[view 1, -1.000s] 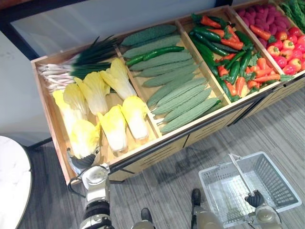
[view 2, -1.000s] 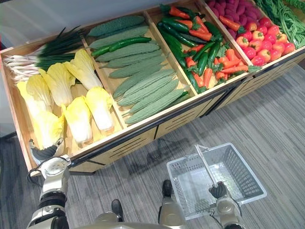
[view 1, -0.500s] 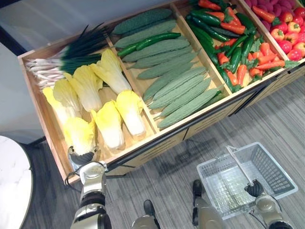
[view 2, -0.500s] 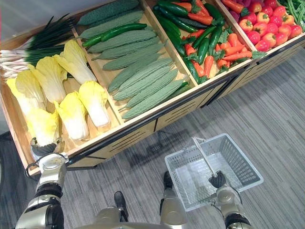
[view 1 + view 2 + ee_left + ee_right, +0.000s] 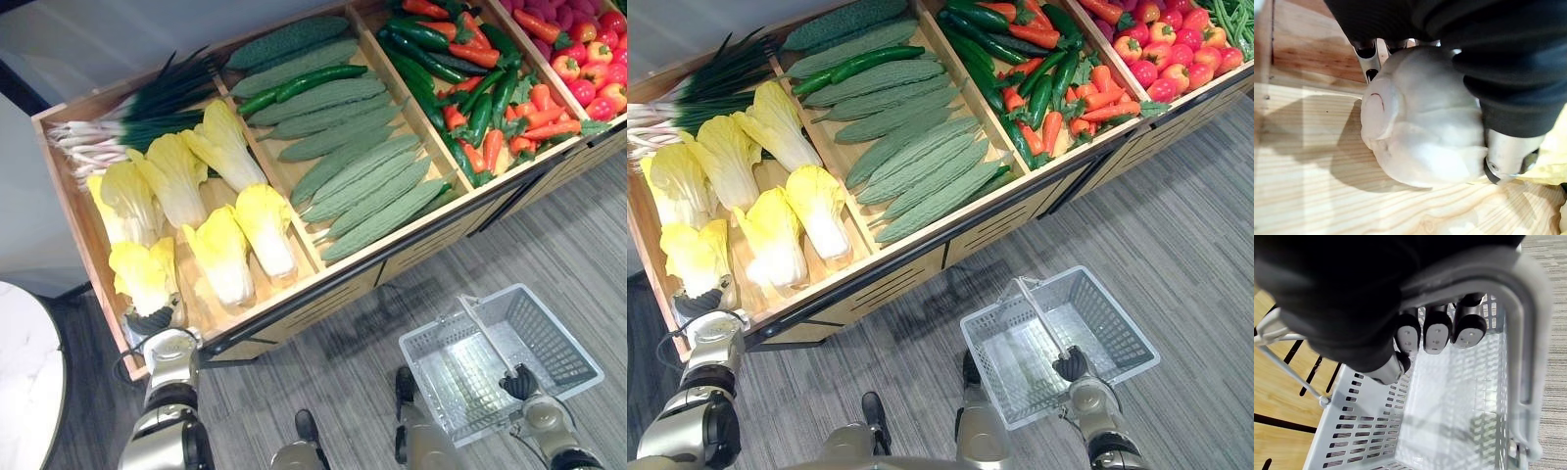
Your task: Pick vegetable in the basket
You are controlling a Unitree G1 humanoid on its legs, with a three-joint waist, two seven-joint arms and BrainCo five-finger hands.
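Observation:
Several yellow napa cabbages lie in the left compartment of a wooden display crate (image 5: 323, 279). My left hand (image 5: 155, 321) is at the crate's near left corner, on the nearest cabbage (image 5: 142, 274). In the left wrist view its fingers (image 5: 1367, 54) and thumb curl round that cabbage's white stem end (image 5: 1415, 122), just above the wooden floor. My right hand (image 5: 516, 382) is shut on the handle (image 5: 1528, 357) of a grey plastic basket (image 5: 560, 325), which hangs empty over the floor at the lower right.
Spring onions (image 5: 127, 117) lie behind the cabbages. Bumpy green gourds and cucumbers (image 5: 353, 157) fill the middle compartment; chillies and carrots (image 5: 480, 88) and red peppers (image 5: 588, 78) lie further right. A white round table (image 5: 24, 392) stands at the lower left.
The camera has shifted. My left hand's fingers have curled from straight round the nearest cabbage's stem end. The right hand keeps its hold on the basket handle.

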